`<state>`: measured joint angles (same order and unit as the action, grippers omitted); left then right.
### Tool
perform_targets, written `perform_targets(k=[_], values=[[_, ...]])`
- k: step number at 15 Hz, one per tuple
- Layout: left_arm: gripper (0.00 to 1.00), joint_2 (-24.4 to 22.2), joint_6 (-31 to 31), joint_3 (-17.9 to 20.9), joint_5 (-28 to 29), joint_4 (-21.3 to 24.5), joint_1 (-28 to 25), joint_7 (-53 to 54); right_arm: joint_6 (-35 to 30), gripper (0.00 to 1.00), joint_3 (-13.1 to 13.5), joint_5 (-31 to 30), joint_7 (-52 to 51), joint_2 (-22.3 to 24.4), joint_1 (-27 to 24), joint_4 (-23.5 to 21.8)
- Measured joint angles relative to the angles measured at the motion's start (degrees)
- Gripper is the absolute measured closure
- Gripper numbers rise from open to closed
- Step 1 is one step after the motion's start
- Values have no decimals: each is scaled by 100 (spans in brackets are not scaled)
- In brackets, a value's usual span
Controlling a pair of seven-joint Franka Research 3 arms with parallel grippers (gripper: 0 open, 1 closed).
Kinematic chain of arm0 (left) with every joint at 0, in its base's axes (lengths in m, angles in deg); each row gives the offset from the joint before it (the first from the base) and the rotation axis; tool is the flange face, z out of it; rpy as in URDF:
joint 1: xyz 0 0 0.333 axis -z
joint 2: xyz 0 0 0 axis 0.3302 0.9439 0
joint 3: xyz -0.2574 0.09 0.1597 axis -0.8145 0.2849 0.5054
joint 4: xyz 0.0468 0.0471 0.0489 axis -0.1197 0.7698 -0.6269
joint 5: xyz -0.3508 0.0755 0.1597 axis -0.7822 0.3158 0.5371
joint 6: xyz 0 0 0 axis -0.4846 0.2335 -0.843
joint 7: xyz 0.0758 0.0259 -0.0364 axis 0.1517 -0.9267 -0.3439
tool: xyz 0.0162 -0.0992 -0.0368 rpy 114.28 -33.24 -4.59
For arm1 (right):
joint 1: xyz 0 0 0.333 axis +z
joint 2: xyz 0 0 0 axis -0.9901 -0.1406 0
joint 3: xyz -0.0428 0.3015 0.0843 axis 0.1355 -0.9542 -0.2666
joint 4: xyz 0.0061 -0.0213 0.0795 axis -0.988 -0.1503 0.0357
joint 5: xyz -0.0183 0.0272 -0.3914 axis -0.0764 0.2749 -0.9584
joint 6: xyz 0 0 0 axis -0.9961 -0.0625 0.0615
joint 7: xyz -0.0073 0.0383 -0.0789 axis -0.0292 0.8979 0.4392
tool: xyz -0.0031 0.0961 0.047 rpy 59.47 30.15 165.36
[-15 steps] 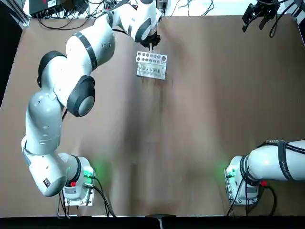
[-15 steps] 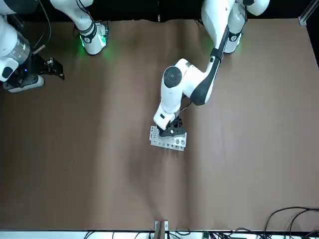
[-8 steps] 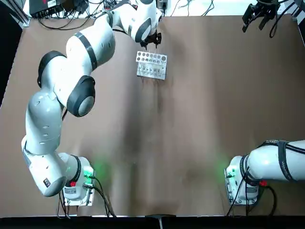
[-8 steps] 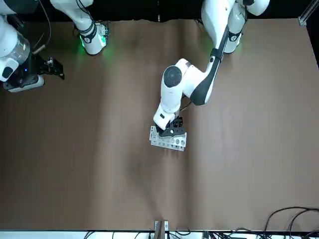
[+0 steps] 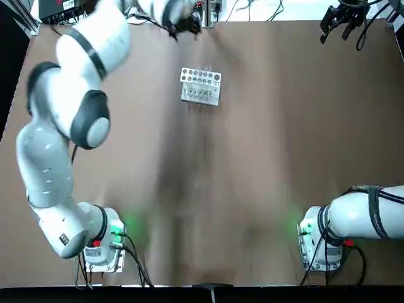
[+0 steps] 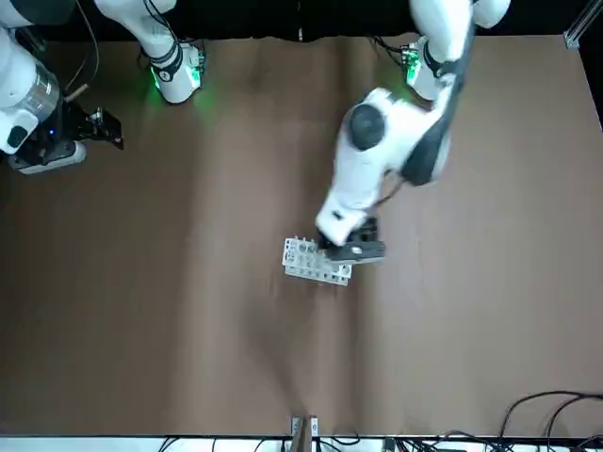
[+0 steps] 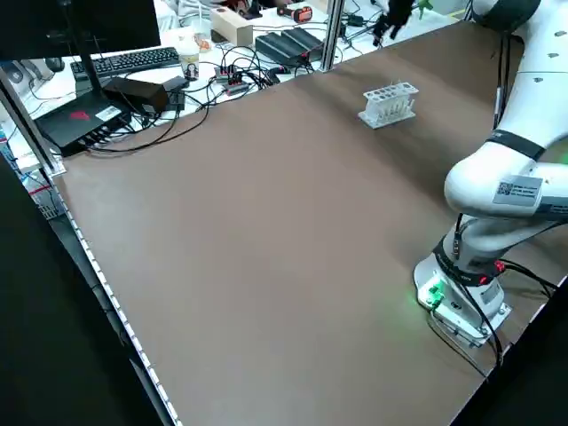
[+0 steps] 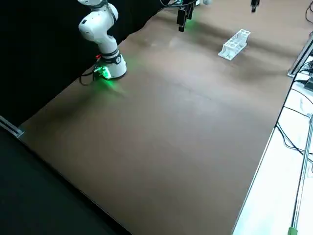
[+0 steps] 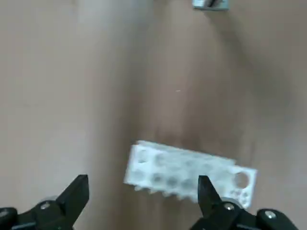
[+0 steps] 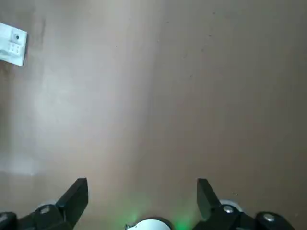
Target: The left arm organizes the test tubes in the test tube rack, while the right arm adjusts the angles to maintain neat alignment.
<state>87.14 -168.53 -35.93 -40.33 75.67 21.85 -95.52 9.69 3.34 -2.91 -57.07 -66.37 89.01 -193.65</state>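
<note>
The test tube rack [image 5: 201,86], white and rectangular, is standing in the upper middle of the top view — its top plate showing two rows of round holes, a lower tier beneath. Thin, clear test tubes [image 5: 207,67] are projecting at its far edge. The left gripper [image 9: 144,189] is hovering above the table [image 5: 252,158], upper middle of the top view, its fingers spread apart and holding nothing. The right gripper [image 10: 143,191] is hanging at the upper right — fingers likewise parted and empty.

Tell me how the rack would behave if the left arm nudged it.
The rack looks stiff, so it would probably move as one piece. Its flat, broad base suggests sliding rather than rolling. Many open holes hint that it is light for its size.
</note>
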Motion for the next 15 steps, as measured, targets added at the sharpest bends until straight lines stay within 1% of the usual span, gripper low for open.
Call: perform_targets(k=[4, 7, 10, 12, 13, 15], values=[[0, -973, 1476, -12, -71, 45, -949, 1946, -13, 0, -36, 0, 14, -37, 390, -15], [0, -1481, 2201, -19, -281, 105, -1604, 3117, -12, 0, -39, 0, 14, -64, 443, -18], [0, -1784, 2541, -25, -382, 138, -2203, 3749, 10, 0, -38, 18, 4, -84, 548, -22], [0, -1902, 2686, -23, -417, 161, -2476, 3983, 183, 0, -46, 68, 10, -215, 909, -14], [0, -1939, 2770, -23, -421, 170, -2533, 4024, 288, 0, -53, 147, 69, -333, 1137, 13], [0, -1965, 2805, -25, -421, 181, -2543, 4025, 527, 0, -72, 343, 500, -662, 1552, 159]])
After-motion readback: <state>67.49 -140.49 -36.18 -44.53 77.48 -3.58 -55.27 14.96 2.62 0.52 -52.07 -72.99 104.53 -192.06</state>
